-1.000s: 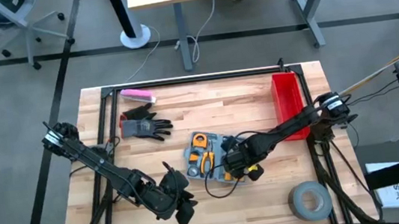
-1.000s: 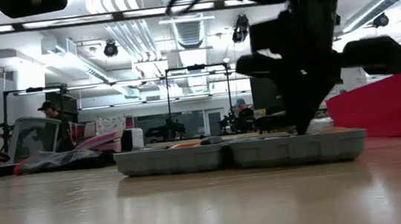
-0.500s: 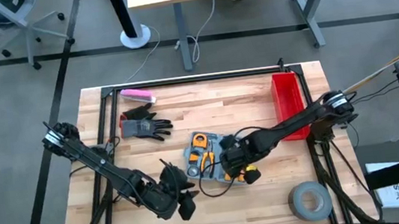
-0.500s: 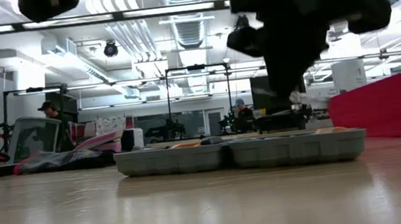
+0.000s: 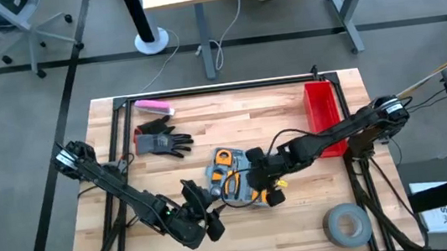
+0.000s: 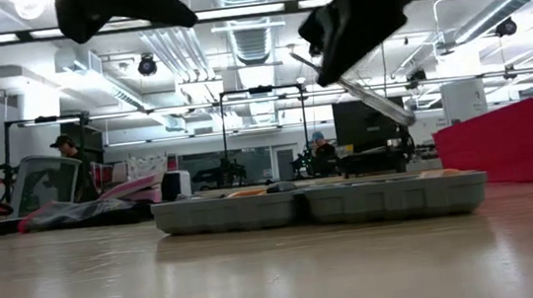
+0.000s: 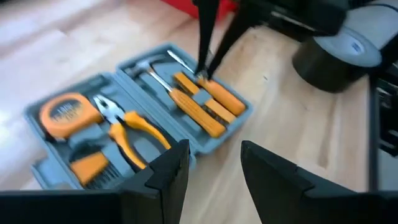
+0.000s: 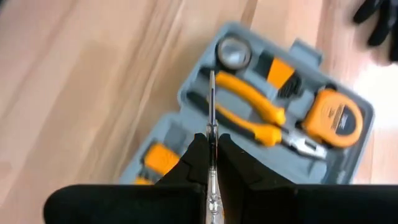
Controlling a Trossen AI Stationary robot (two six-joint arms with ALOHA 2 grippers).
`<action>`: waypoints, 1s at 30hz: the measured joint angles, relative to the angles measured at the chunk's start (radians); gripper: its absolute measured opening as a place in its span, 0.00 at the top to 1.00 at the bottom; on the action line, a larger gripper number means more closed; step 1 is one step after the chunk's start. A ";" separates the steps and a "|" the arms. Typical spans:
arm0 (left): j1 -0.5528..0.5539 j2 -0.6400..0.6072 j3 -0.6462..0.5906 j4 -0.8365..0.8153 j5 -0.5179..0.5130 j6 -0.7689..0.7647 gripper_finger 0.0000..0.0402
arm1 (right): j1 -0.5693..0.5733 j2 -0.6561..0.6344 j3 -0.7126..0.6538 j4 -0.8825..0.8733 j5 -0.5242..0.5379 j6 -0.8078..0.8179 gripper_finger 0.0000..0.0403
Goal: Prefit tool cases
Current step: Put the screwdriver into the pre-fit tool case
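The tool case (image 5: 236, 180) lies open and flat near the middle of the table (image 5: 206, 119), and most of its slots are already filled: a tape measure (image 7: 64, 112), pliers (image 7: 127, 124) and a small orange piece sit in one half, while a hammer and two orange-handled drivers (image 7: 205, 102) rest in the other. What looks left is at least one more piece, the thin metal-shafted screwdriver (image 8: 211, 118) that the right gripper (image 8: 210, 152) has pinched tight between its closed fingers, held in the air above the case. From the right wrist view, that tool lies crosswise between the fingertips, its long axis across the gripper, tip aimed up away from the case. The case itself runs lengthwise across the table, tilted a little, with the hinge crossing its middle and both halves facing up. The left gripper (image 7: 214, 165) hangs over the tabletop, just in front of the case, its fingers partly apart and holding nothing. I'd say the job is well along, with this tool still to be seated and the lid not yet closed.
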 joint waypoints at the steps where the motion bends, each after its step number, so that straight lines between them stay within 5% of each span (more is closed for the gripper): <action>1: 0.000 0.004 0.000 0.003 -0.018 0.007 0.62 | 0.000 -0.004 -0.006 0.027 0.000 0.010 1.00; 14: 0.019 0.035 -0.072 0.066 -0.200 0.049 0.56 | -0.009 -0.059 -0.016 0.205 0.002 0.068 1.00; 30: 0.090 0.037 -0.180 0.531 -0.256 0.426 0.55 | -0.044 -0.101 -0.016 0.479 0.002 0.057 1.00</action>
